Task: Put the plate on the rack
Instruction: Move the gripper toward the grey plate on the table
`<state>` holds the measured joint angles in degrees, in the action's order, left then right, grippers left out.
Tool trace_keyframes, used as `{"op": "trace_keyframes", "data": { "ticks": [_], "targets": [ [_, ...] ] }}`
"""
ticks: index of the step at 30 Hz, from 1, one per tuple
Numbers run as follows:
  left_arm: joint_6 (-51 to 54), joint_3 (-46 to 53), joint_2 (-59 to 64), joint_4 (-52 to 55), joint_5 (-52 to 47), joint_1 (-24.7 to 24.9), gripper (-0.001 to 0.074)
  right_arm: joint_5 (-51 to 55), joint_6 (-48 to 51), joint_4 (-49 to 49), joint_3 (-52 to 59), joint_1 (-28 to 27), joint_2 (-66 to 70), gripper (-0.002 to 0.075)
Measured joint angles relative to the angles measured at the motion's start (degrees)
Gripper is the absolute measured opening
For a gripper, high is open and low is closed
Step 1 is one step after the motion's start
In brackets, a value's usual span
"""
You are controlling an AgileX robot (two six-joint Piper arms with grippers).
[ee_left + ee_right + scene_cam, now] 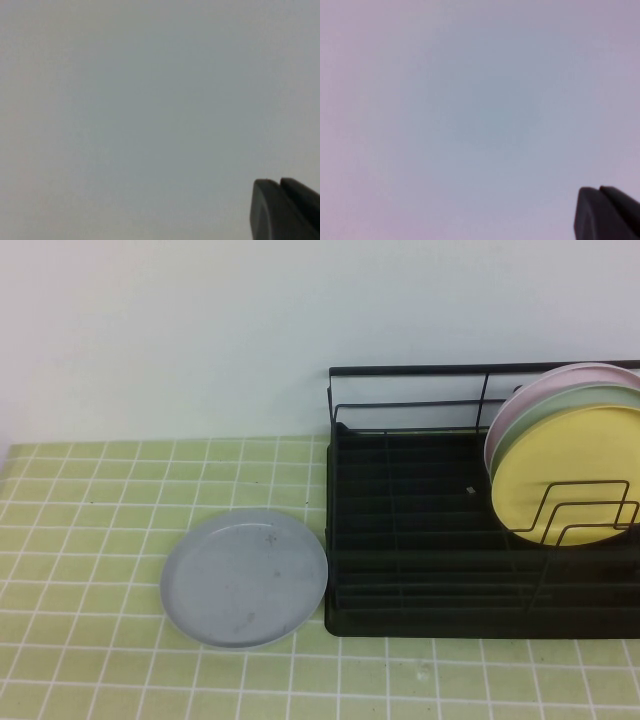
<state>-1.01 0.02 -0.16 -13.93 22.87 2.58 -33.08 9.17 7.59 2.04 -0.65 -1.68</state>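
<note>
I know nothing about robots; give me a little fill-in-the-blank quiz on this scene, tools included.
The grey-blue plate lies flat on the green tiled table, to the ____ of the black rack.
The rack holds ____ plates standing on edge.
In front of the pink plate and green plate stands the ____ one.
The left tool and right tool, absent from the high view and showing only in their own wrist views, are both ____.
Missing words: left; three; yellow; shut.

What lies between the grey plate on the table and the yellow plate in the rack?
High view: only bare black rack slots between grey plate and yellow plate. Left gripper and right gripper, both shut, appear only in wrist views.
</note>
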Motion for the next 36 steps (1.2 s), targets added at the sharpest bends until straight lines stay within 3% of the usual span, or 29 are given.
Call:
{"op": "trace_keyframes", "data": {
  "ticks": [10, 15, 18, 22, 26, 32, 36],
  "targets": [
    [1.01, -16.35, 0.00, 9.71, -15.20, 0.00, -0.0002, 3.17, -0.46, -0.51, 0.00, 0.00, 0.04, -0.0003],
    [2.66, -15.78, 0.00, 9.73, -18.97, 0.00, -0.0002, 4.04, -1.93, 0.00, -0.10, 0.00, 0.04, -0.0003],
    [4.77, -14.85, 0.00, 10.86, -24.98, 0.00, -0.0002, 13.35, -4.70, 0.00, -1.80, 0.00, 0.27, -0.0003],
    [5.26, -14.34, 0.00, 12.09, -28.39, 0.00, -0.0002, 33.68, -6.01, 0.00, -7.50, 0.00, 0.63, -0.0003],
    [0.54, -16.69, 0.31, 10.94, -34.44, 0.00, -0.0002, 40.17, -6.01, 0.00, -10.90, 0.00, 3.31, -0.0003],
    [-1.38, -23.92, 12.36, 10.80, -51.55, 0.00, -0.0002, 41.47, -5.78, -1.84, -12.12, 0.00, 9.29, -0.0003],
    [-1.66, -28.69, 22.91, 9.69, -55.72, 0.00, -0.0002, 41.35, -5.78, -2.61, -12.12, 0.00, 13.76, -0.0003]
  ]
}}
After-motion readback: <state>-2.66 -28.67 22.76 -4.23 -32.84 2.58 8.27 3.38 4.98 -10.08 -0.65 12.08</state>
